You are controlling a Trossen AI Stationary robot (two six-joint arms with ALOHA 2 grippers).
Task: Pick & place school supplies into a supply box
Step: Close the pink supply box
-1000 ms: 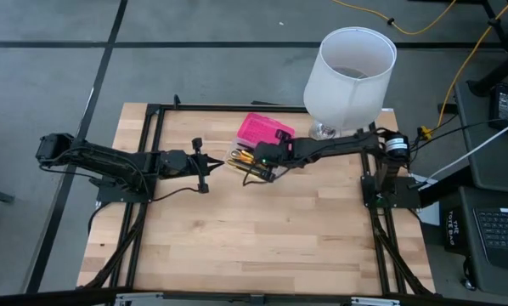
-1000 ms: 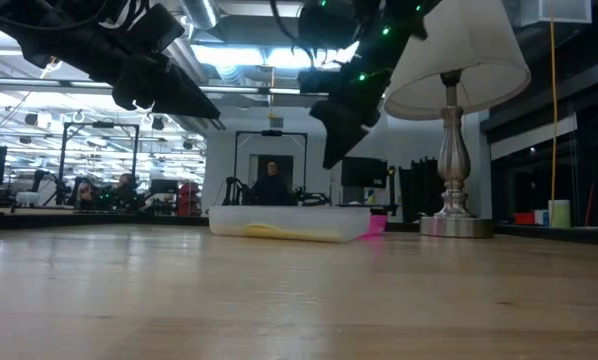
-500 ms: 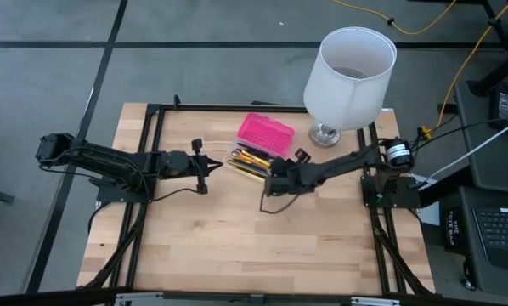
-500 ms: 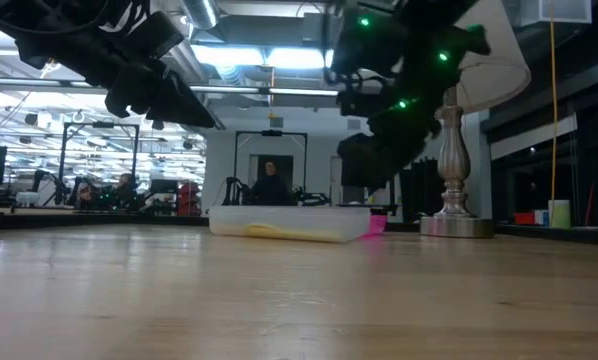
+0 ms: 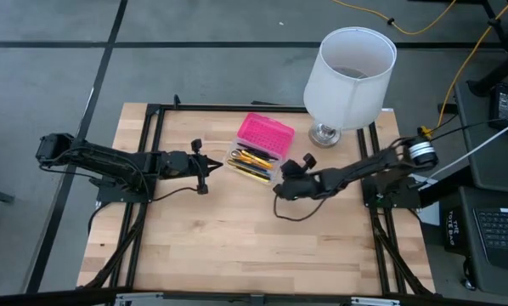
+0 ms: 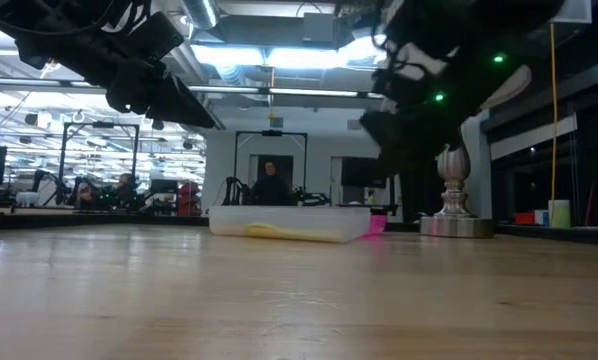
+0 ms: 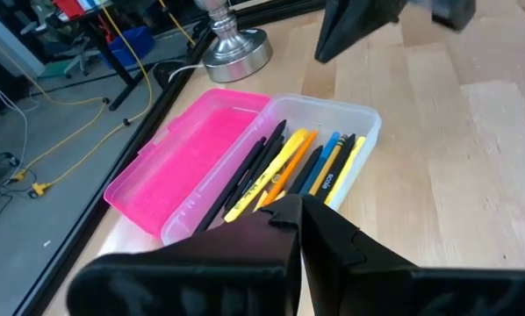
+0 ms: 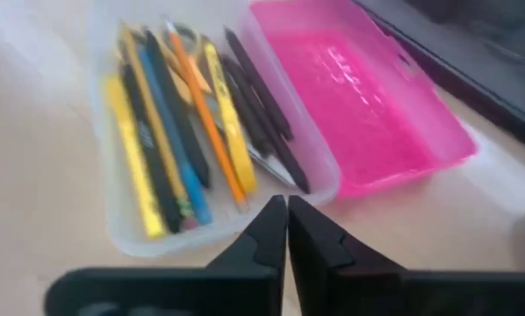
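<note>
box: open pink-and-clear plastic pencil case [image 5: 260, 149], light, slippery, probably sliding unless gripped across its rim
supplies: thin pens and pencils [image 8: 170, 132] lying inside the case's clear half
right gripper [image 5: 281, 189]: hovering just beside the case, fingers pressed together, empty
left gripper [image 5: 205, 165]: waiting near the case, fingers closed too

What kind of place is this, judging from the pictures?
Probably a robotics lab or workshop: a framed wooden table on a grey floor, cables trailing nearby, and more rigs and seated people in the hall behind.

Wooden table [image 5: 262, 246] sits on grey floor [image 5: 203, 51] crossed by dark lines, with a white-shaded lamp [image 5: 349, 64] at its far corner, yellow cable [image 5: 424, 25] behind the lamp, and a keyboard [image 5: 499, 229] off beside it.
</note>
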